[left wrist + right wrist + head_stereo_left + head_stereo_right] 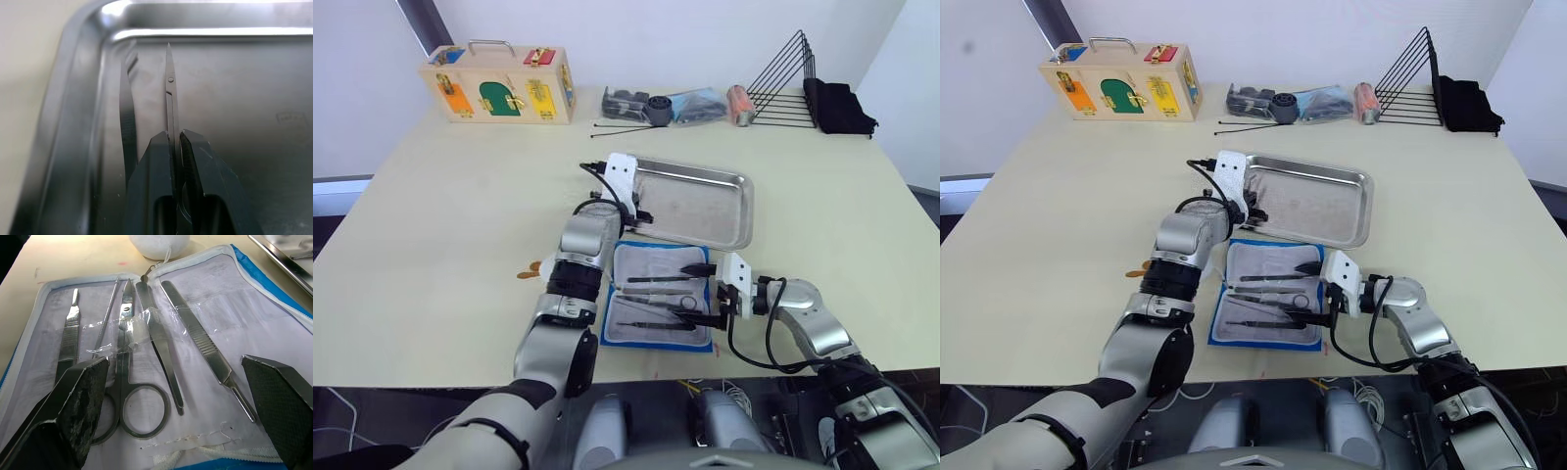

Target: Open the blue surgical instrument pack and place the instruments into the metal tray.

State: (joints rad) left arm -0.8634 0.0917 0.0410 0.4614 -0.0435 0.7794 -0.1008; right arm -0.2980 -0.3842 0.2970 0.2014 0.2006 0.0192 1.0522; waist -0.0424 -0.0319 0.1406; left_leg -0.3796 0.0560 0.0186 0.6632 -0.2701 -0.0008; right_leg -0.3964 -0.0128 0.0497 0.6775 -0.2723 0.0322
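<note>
The blue surgical instrument pack [658, 344] lies open near the table's front edge, pale lining up. Several instruments rest on it under a clear strap: ring-handled scissors [128, 377], forceps [161, 347] and a ribbed handle [200, 342]. My right gripper [700, 294] hovers open just above them at the pack's right side, its fingers [78, 396] spread wide. Behind the pack sits the metal tray [705, 211]. My left gripper [175, 137] is shut on a thin pair of scissors [169, 98], points forward, low over the tray's left end [78, 122].
At the table's back stand a wooden latch box [499, 88], a black wire rack [788, 88], a black cloth [842, 108], grey and black parts [651, 106] and thin black rods [622, 127]. A white round pouch [159, 242] lies at the pack's left edge.
</note>
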